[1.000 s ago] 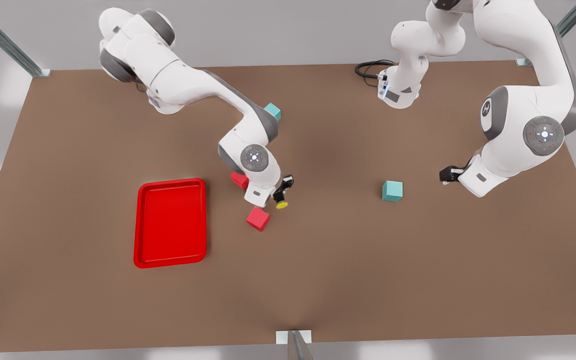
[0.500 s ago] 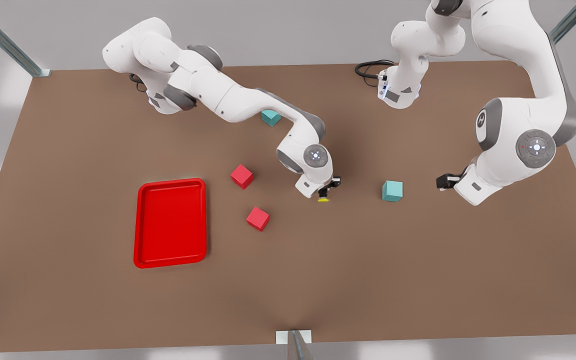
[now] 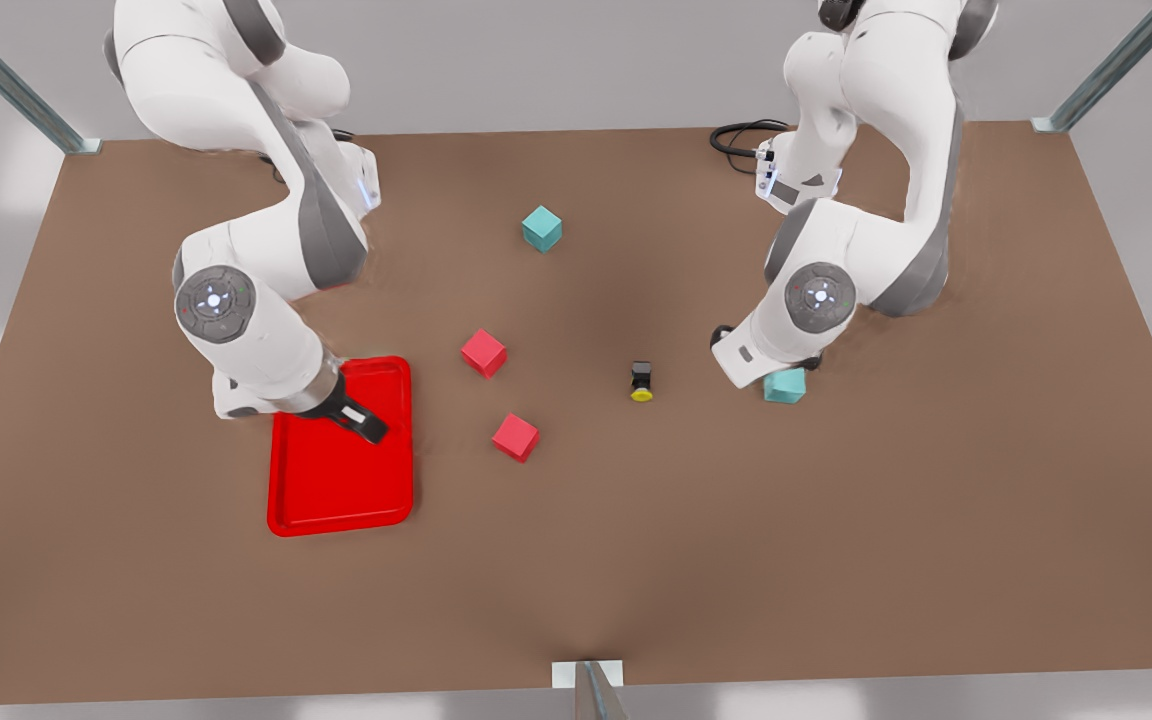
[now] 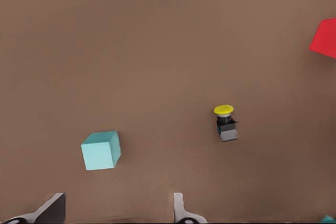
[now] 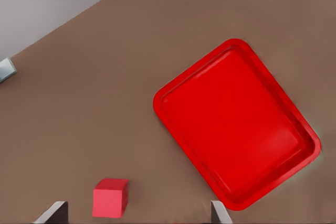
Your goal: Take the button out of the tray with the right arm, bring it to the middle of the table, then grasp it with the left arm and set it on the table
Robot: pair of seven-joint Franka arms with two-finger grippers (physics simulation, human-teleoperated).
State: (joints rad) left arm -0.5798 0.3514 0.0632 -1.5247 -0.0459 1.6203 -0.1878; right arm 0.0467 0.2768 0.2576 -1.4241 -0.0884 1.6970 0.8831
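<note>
Button (image 3: 642, 381) now lying free on the bench (image 3: 836, 520) near the middle, on its side, yellow cap toward the camera in the front view – no longer carried as it was half a second ago. Right arm pulled back from centre; right hand (image 3: 364, 424) now over the tray (image 3: 306, 500), at the front view's left. Right wrist view: finger tips set wide apart, nothing between them, so open and empty. Tray bare. Left arm swung in from the front view's right; left hand (image 3: 722, 338) now close by the near teal cube, still short of the button. Left wrist view: button (image 4: 226, 123) ahead and off to one side of the hand's line, teal cube (image 4: 101, 150) nearer the fingers (image 4: 179, 209), which stand wide apart – open, holding nothing. Read: first half done, drop-off at centre complete; left-arm pickup is the step in hand. Next move likely needs a sideways shift to centre on the button, clear of the teal cube. Small toppled part – easy to nudge or pinch off-axis. Two red cubes (image 3: 483, 353) and far teal cube (image 3: 541, 228) unmoved.
</note>
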